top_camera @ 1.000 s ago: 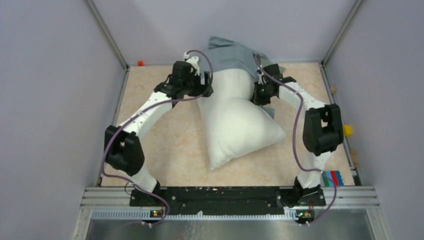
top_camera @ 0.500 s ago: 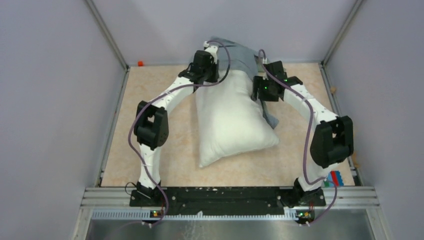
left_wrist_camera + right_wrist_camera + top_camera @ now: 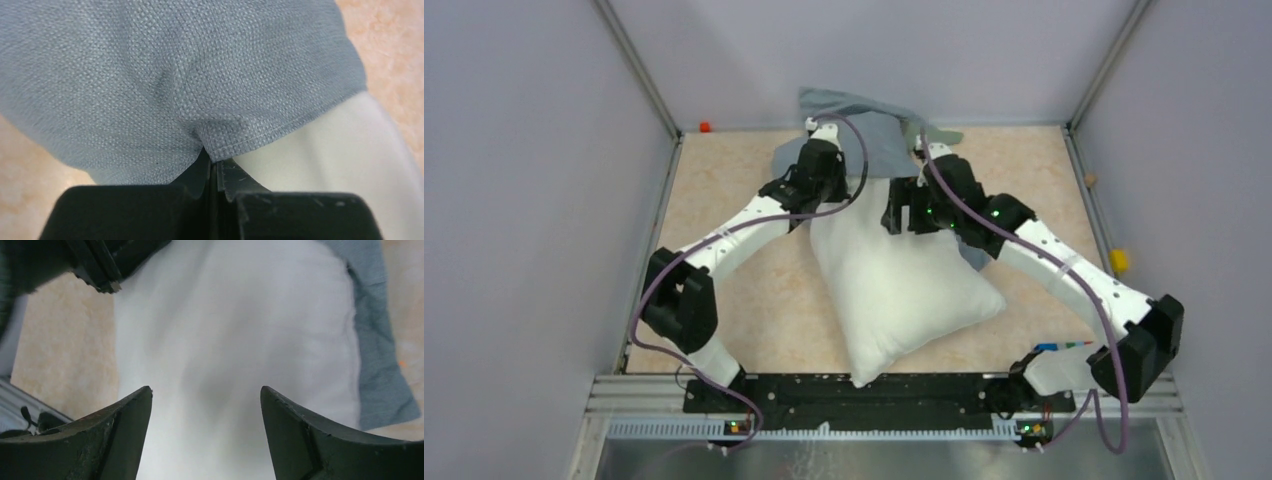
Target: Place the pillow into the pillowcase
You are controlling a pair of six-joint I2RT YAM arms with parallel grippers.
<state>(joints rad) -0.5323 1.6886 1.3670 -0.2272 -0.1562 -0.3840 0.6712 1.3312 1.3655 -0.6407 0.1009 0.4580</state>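
The white pillow (image 3: 894,290) lies in the middle of the table, its far end tucked into the grey-blue pillowcase (image 3: 876,128) at the back wall. My left gripper (image 3: 825,133) is at the case's left side. In the left wrist view it (image 3: 214,161) is shut on the hem of the pillowcase (image 3: 175,75), with the pillow (image 3: 330,145) showing white just beside the hem. My right gripper (image 3: 900,212) hovers over the pillow's upper part. In the right wrist view it (image 3: 206,390) stands open above the pillow (image 3: 225,330), holding nothing, with the pillowcase (image 3: 377,365) at the right.
Grey walls close in the table on three sides. A small orange item (image 3: 705,127) sits in the back left corner, a yellow one (image 3: 1118,261) at the right edge, and coloured blocks (image 3: 1064,347) by the right arm's base. The left arm (image 3: 100,260) shows in the right wrist view.
The left gripper went from open to shut on the pillowcase hem. The right gripper opened and swung left over the pillow. The pillow slid toward the near edge.
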